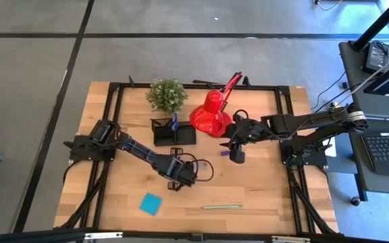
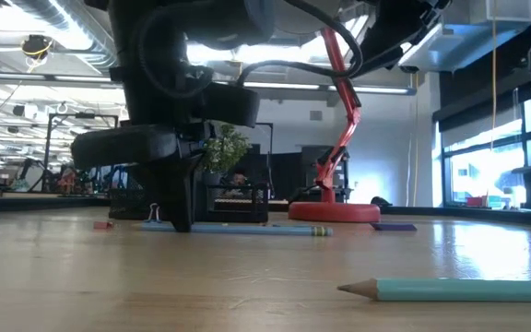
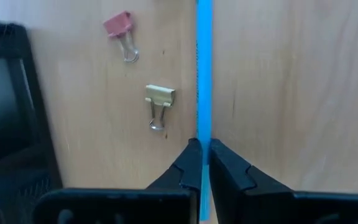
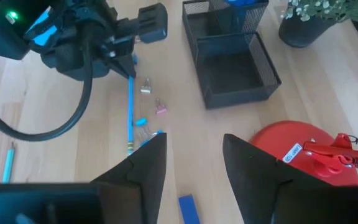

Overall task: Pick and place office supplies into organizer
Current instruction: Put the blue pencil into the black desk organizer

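A blue pencil (image 3: 203, 74) lies flat on the wooden table, and my left gripper (image 3: 202, 155) is shut on it near the table's middle (image 1: 181, 177). The black mesh organizer (image 1: 173, 131) stands behind it toward the far edge, next to the plant. Two binder clips, a pink one (image 3: 120, 28) and a pale yellow one (image 3: 159, 99), lie beside the pencil. My right gripper (image 4: 194, 165) hangs open above the table, in front of the red lamp's base (image 1: 237, 156), with nothing between its fingers. My left gripper pinches the blue pencil's shaft (image 3: 203, 134) between its two fingertips, near the end away from the eraser end (image 2: 321, 231). The fingers come steeply from above and stand across the pencil. The pencil lies level along the table top.
A red desk lamp (image 1: 211, 115) and a green potted plant (image 1: 167, 94) stand at the back. A blue sticky-note pad (image 1: 150, 203) and a teal pencil (image 1: 221, 206) lie near the front edge. A small purple-blue piece (image 4: 188, 208) lies below my right gripper. Black frame rails border the table.
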Robot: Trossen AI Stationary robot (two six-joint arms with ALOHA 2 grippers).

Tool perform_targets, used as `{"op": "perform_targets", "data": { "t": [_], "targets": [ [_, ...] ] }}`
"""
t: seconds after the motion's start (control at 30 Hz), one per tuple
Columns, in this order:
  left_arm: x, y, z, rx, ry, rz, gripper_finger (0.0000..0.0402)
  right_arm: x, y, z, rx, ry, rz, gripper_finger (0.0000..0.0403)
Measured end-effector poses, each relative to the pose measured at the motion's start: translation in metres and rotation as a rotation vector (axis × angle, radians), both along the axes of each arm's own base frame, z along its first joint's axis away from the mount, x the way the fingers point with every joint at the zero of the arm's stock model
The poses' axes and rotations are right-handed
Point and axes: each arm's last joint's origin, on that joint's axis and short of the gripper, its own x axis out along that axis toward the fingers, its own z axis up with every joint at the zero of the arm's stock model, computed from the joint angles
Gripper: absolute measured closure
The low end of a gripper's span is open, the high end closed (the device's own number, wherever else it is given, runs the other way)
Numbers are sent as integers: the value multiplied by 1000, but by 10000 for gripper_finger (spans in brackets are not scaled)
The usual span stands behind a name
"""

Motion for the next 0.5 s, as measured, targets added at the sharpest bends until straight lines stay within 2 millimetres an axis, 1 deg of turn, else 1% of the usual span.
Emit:
{"op": "perform_targets", "data": {
  "t": [0.1, 0.23, 0.37, 0.5],
  "targets": [
    [1, 6, -1, 0, 15, -46, 389, 0, 0, 0, 1, -6, 0, 241],
    [3, 14, -1, -41, 30, -70, 389, 1, 0, 0, 2, -3, -1, 241],
    [5, 16, -1, -51, 22, -98, 388, 0, 0, -1, -17, 3, 17, 241],
    [6, 15, -1, -63, -4, -60, 389, 0, 0, -1, -35, 4, 33, 241]
  ]
}}
